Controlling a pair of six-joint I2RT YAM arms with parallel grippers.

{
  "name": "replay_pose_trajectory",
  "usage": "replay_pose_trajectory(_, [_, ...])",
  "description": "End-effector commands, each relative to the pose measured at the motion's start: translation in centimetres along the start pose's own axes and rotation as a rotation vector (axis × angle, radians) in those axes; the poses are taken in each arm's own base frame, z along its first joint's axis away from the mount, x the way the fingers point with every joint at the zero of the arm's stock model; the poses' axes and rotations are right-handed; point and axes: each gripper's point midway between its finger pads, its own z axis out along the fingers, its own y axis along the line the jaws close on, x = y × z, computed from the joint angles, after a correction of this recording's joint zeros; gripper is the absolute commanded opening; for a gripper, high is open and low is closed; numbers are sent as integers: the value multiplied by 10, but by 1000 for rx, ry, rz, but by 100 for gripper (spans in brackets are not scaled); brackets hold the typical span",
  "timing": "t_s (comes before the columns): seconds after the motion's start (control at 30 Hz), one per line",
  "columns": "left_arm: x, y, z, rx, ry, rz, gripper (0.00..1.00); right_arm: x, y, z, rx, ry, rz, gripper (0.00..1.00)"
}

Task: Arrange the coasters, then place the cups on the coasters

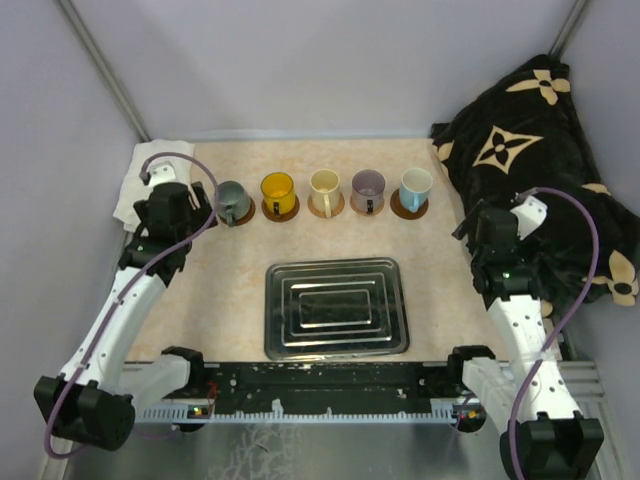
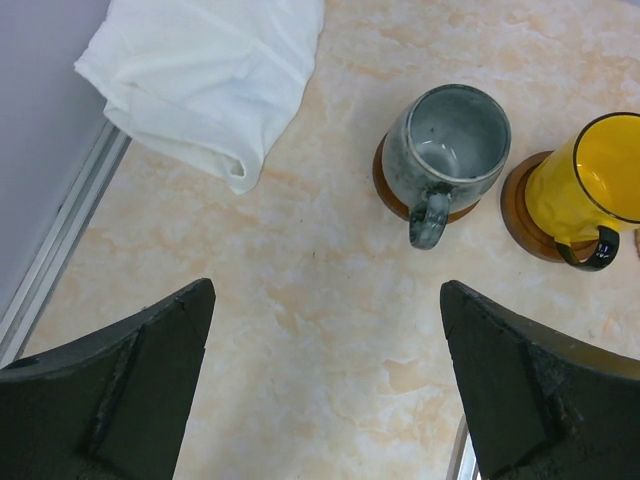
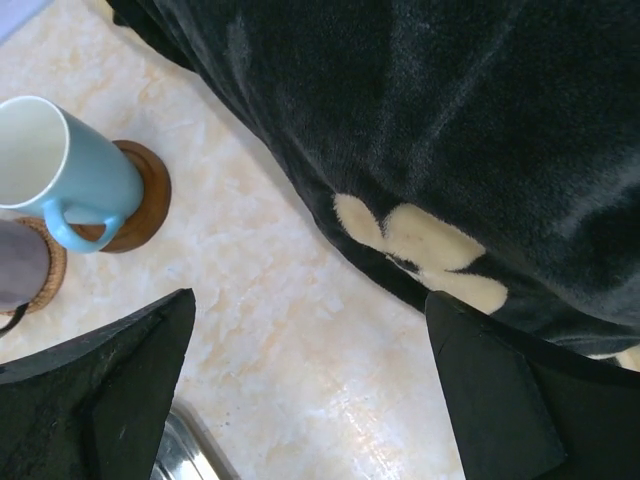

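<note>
The five cups (image 1: 325,187), each seated on one of the coasters (image 1: 281,212) in a row along the far side of the surface (image 1: 230,270), are judged light, rigid, slippery and breakable, best pinched across the rim wall, while the fingers (image 2: 130,390) of the left gripper (image 2: 325,290) and right gripper (image 3: 308,296) are spread wide, empty.

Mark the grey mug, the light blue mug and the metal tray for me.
grey mug (image 2: 452,135): left wrist view, inside of its bowl.
light blue mug (image 3: 95,172): right wrist view, outer wall.
metal tray (image 1: 336,265): top external view, far rim.
</note>
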Motion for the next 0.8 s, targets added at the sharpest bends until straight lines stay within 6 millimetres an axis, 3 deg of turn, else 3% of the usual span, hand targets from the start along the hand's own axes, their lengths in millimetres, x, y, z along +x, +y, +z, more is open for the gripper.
replay_pose_trajectory(0.0, [15, 27, -18, -86, 33, -39, 100, -29, -3, -17, -5, -102, 79, 99])
replay_pose_trajectory(0.13, [17, 54, -32, -195, 9, -56, 100, -41, -9, -28, -4, -158, 103, 99])
replay_pose_trajectory(0.33, [14, 79, -54, -262, -48, -97, 100, -34, -9, -25, -8, -135, 86, 99])
replay_pose_trajectory(0.5, [8, 83, -64, -248, -103, -137, 100, -28, -5, -21, -20, -113, 80, 99])
replay_pose_trajectory(0.77, [20, 85, -60, -265, -66, -134, 100, -27, -6, -21, -20, -112, 72, 99])
